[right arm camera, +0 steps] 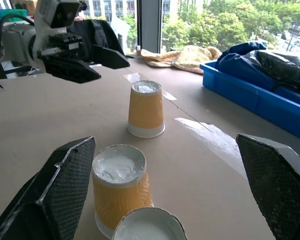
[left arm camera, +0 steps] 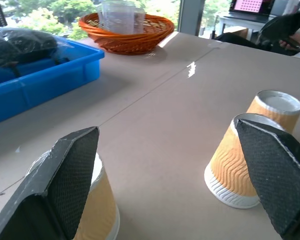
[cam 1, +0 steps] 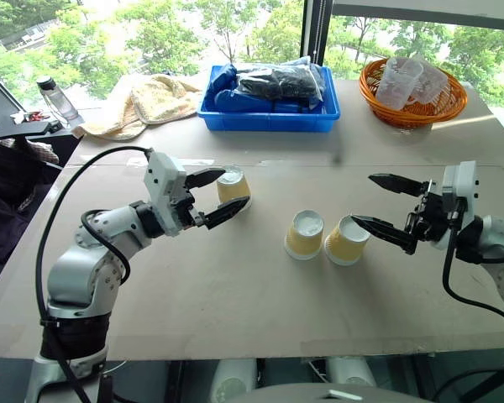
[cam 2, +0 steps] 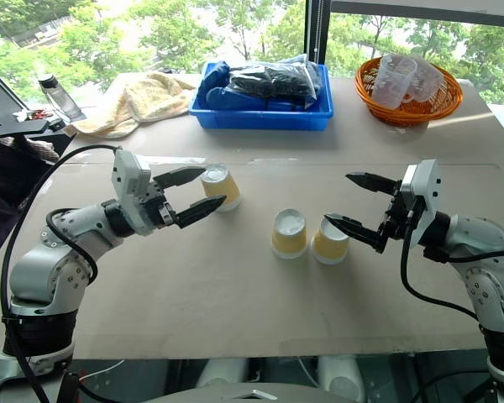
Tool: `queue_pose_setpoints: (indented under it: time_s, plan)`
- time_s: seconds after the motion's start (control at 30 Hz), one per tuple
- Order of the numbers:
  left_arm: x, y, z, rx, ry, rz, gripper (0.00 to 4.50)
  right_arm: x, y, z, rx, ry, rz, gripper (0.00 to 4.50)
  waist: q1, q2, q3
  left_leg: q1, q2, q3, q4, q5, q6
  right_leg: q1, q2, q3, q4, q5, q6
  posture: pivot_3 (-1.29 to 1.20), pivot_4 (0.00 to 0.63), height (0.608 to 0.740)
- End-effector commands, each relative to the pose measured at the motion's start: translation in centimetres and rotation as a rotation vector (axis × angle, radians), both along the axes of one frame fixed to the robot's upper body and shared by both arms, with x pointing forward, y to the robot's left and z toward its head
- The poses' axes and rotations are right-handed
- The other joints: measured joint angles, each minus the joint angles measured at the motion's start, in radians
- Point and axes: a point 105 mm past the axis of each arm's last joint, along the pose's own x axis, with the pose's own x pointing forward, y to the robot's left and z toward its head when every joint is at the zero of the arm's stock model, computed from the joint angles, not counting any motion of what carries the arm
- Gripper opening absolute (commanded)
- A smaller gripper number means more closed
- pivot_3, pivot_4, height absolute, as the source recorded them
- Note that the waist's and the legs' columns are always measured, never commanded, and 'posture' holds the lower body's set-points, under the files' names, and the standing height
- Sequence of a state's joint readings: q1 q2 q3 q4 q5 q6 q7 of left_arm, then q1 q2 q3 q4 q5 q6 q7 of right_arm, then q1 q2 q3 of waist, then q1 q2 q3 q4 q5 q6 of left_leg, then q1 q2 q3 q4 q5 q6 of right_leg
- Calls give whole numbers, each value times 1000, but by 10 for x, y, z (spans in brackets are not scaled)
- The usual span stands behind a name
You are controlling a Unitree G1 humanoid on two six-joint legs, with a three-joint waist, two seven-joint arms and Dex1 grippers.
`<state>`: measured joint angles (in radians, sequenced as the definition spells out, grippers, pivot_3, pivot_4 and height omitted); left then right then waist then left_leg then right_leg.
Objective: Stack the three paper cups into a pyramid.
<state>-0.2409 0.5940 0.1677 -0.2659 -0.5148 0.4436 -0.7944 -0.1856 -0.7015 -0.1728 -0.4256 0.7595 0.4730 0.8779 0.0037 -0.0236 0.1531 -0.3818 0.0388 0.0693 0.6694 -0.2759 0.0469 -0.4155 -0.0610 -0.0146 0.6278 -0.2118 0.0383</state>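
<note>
Three paper cups stand upside down on the brown table (cam 1: 235, 294). Two of them (cam 1: 305, 234) (cam 1: 348, 240) sit side by side at the middle, touching or nearly so. The third cup (cam 1: 233, 186) stands alone to their left. My left gripper (cam 1: 237, 185) is open and level, its fingertips at this lone cup's near side; in the left wrist view that cup (left arm camera: 101, 210) sits partly behind one finger (left arm camera: 75, 170). My right gripper (cam 1: 362, 199) is open with nothing in it, hanging just right of and above the pair. In the right wrist view the pair's cups (right arm camera: 121, 192) (right arm camera: 149, 225) lie between its fingers.
A blue bin (cam 1: 269, 120) of dark bagged items stands at the back middle. An orange basket (cam 1: 413, 109) holding clear plastic cups is at the back right. A yellow towel (cam 1: 143, 105) and a bottle (cam 1: 57, 99) lie at the back left.
</note>
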Motion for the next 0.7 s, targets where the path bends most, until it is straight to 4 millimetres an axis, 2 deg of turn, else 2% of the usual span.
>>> queue_pose_setpoints:
  time_s: [0.03,0.3,0.47,0.7]
  plan:
    - [18,5,-3,16,-77,136,4500,-1,4,10,16,-20,7,4441,10,0,0,0,0,0,0,0,0,0,-1,0,0,0,0,0,150,733]
    - [38,-7,-23,19,-89,166,4500,0,8,7,-1,-21,10,4441,11,0,0,-2,-1,0,0,0,0,0,-2,0,-2,1,2,0,150,733]
    - [56,-6,-22,45,-105,177,4500,-1,9,11,9,-28,9,4441,10,0,0,-2,-1,1,0,0,0,0,-1,-3,-1,1,2,0,150,733]
    - [62,-15,-27,38,-77,117,4500,-3,9,11,17,-35,4,4441,10,0,0,-3,-1,0,0,0,0,0,-1,-2,-1,1,2,0,150,733]
